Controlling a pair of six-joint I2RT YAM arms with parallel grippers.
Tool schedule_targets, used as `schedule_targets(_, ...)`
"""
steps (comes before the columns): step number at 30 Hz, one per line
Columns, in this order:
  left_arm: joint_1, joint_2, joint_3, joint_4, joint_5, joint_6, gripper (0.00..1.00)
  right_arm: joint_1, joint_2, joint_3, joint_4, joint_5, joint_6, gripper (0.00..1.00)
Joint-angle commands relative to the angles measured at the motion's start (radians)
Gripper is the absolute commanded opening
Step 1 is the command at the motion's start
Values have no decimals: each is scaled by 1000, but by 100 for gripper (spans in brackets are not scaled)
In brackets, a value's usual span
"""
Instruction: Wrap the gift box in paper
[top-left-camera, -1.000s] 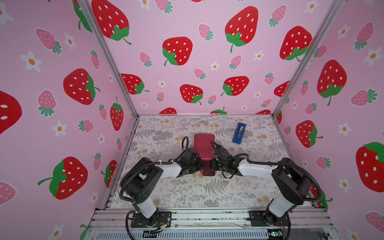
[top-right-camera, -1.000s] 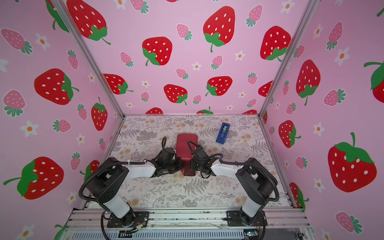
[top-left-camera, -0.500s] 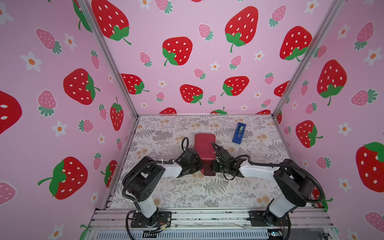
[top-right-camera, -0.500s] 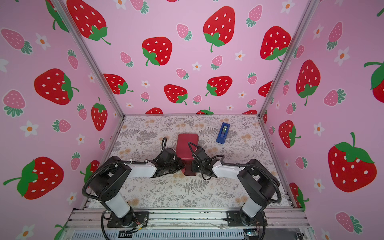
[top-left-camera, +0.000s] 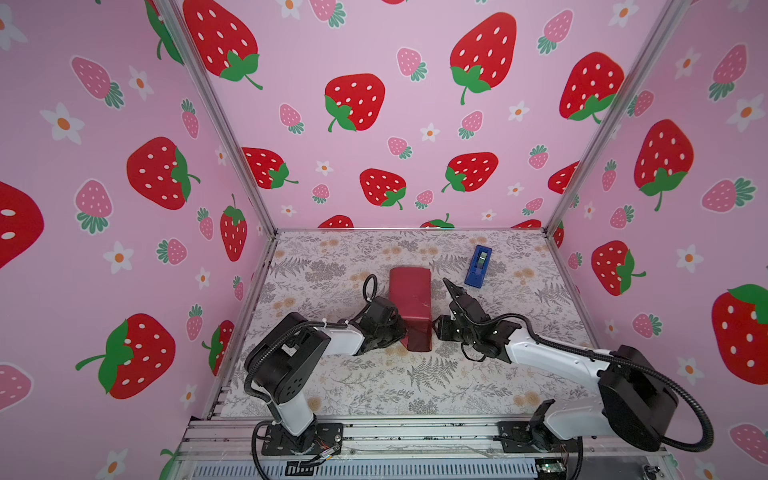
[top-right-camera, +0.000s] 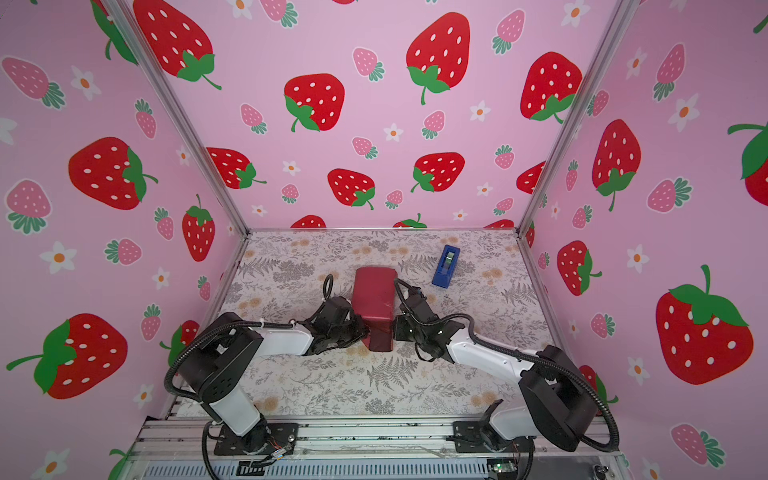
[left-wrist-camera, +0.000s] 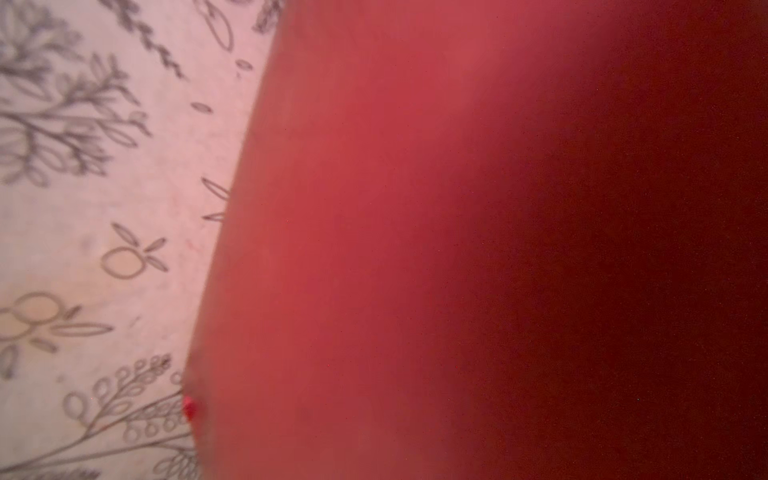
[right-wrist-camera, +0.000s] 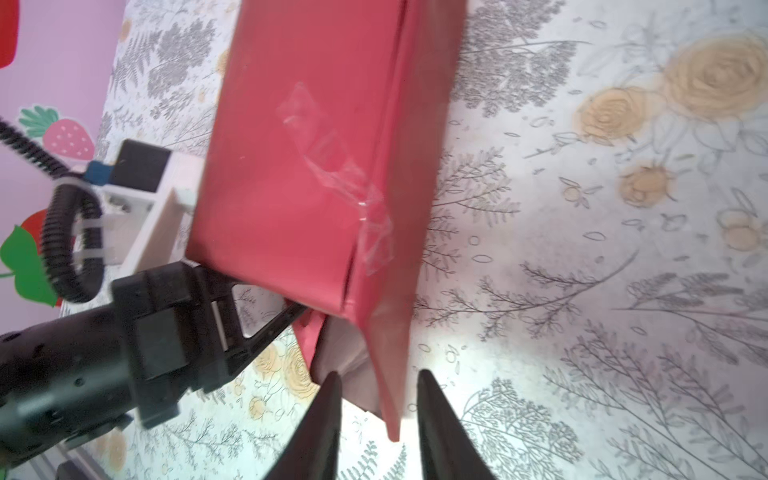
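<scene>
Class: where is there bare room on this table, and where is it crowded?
Bare table: near strip along the front rail; far-left corner; right of the tape dispenser. Crowded: middle, left gripper and right gripper at the paper.

Probably a robot lab booth: strawberry-print walls (top-left-camera: 374, 166), aluminium frame (top-left-camera: 224, 124).

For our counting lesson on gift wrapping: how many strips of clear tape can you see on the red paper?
1. A crumpled clear strip lies slantwise on the top face of the paper, near its seam, in the right wrist view. More may be hidden on other faces.
</scene>
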Motion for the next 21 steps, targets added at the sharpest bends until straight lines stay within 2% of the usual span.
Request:
schedule_targets(1, -5, 17, 1, -35, -18, -8, 8, -19, 34, -28, -12, -3, 1, 22)
schedule_targets(4, -5, 19, 6, -32, -8, -2, 8, -18, 74, -39, 69, -74, -13, 15)
schedule_targets(9, -5, 29, 13, -28, 8, -1, 8, -14, 131, -39, 178, -155, -18, 11)
schedule_targets(21, -5, 56, 24, -14, 37, 1, 8, 0, 260, 24, 254, -196, -10, 10)
